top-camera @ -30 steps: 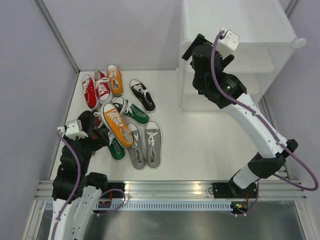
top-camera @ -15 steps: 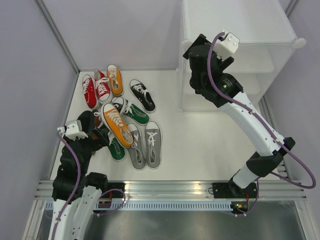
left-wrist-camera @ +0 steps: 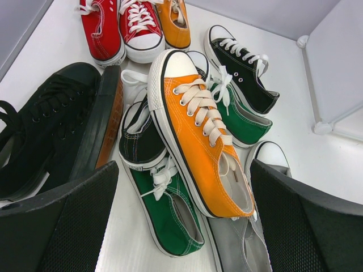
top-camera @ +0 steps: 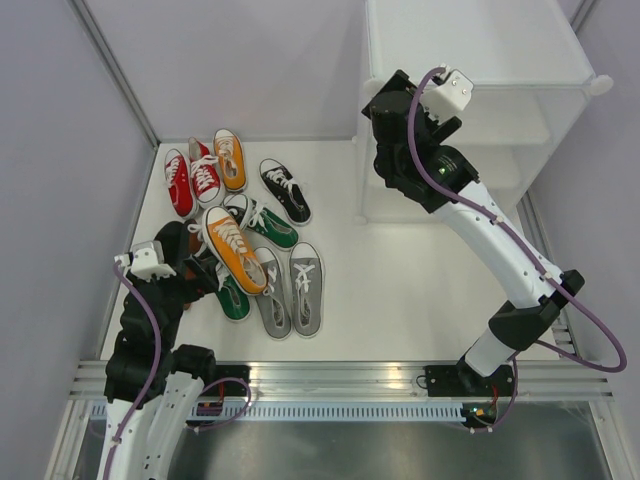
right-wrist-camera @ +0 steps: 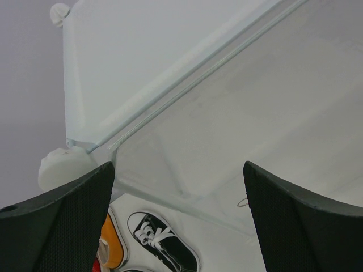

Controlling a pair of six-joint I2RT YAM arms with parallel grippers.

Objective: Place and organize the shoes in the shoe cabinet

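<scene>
Shoes (top-camera: 245,235) in red, orange, green, grey and black canvas lie in a messy heap on the left side of the white tabletop (top-camera: 400,290). The white see-through plastic shoe cabinet (top-camera: 480,60) stands at the far right corner, with no shoe showing inside. The left gripper (left-wrist-camera: 181,221) hangs over an orange canvas sneaker (left-wrist-camera: 198,130) on top of the heap, jaws wide apart and empty. The right gripper (right-wrist-camera: 178,221) hangs up by the cabinet, jaws apart too. The job looks barely begun. Next, the right gripper should close at the cabinet's edge.
</scene>
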